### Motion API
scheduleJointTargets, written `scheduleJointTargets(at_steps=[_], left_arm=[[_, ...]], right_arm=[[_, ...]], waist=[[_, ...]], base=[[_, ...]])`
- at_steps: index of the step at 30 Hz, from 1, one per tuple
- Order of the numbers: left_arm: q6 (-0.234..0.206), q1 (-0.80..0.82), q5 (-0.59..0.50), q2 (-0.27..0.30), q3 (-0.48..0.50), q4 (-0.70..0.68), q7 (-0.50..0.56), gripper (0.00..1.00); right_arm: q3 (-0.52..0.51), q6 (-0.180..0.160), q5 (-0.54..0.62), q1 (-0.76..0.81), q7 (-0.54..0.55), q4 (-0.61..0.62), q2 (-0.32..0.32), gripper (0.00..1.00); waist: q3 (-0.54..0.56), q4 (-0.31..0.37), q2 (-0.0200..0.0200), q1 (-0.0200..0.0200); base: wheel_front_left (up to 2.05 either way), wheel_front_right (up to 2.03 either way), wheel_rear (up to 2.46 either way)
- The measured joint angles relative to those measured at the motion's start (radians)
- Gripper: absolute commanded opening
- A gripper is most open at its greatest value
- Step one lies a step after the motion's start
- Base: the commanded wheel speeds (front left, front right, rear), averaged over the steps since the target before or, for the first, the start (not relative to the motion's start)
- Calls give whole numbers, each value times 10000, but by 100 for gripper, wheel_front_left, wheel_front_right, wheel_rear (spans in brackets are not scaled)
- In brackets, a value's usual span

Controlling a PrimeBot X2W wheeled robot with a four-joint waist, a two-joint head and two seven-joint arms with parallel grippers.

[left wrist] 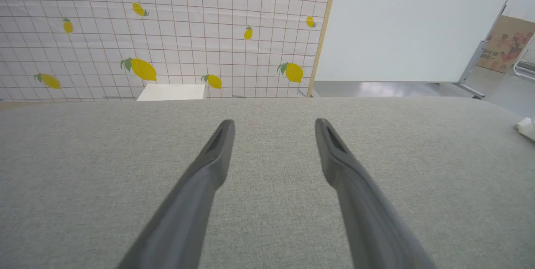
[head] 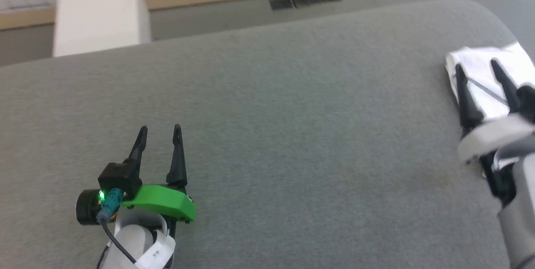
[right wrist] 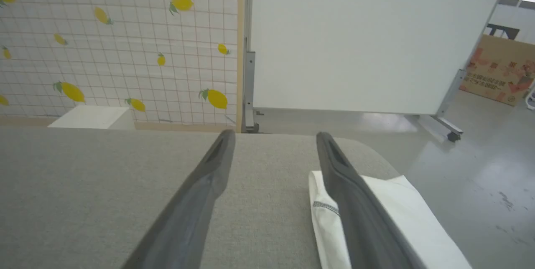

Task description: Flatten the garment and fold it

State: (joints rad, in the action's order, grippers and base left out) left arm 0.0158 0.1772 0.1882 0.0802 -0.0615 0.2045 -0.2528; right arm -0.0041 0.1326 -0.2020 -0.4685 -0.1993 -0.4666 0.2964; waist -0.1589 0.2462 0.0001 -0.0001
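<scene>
Grey cushion [head: 292, 114] bears the folded garment [head: 485, 95] beneath the open, empty right hand [head: 477, 64].

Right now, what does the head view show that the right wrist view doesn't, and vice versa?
Head view, not right wrist: the left tool, open above the grey cushion. Right wrist, not head: a wheeled white panel and a printed cardboard box on the floor. Both: the right tool, open over the garment at the cushion's right end, plus the white box and lemon-print wall behind.
</scene>
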Motion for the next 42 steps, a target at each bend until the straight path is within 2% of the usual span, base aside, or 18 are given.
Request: scheduleJointTargets(at_steps=[4,9,18,29,42], left_arm=[[-81,-216,105,-86,-58,52,-40,100],[-86,-412,203,-153,-128,-48,-42,100],[-94,-849,244,-219,-171,-207,-42,100],[-224,-1002,322,-251,-222,-401,-42,100],[-387,-1050,360,-263,-316,-525,-42,100]], right_arm=[[-31,0,-209,1306,-132,1434,-357,100],[-293,-2,-109,2508,-249,2610,-807,100],[-364,-2,688,3741,-297,3712,-1567,100],[-807,-2,800,4554,-196,4314,-2079,100],[-788,-2,865,4638,-31,4541,-2196,100]], waist=[[404,-512,0,0],[779,-1105,0,0],[1095,-1779,0,0],[1020,-1902,0,0],[988,-1840,0,0]], base=[[0,0,0],[0,0,0],[0,0,0],[0,0,0],[0,0,0]])
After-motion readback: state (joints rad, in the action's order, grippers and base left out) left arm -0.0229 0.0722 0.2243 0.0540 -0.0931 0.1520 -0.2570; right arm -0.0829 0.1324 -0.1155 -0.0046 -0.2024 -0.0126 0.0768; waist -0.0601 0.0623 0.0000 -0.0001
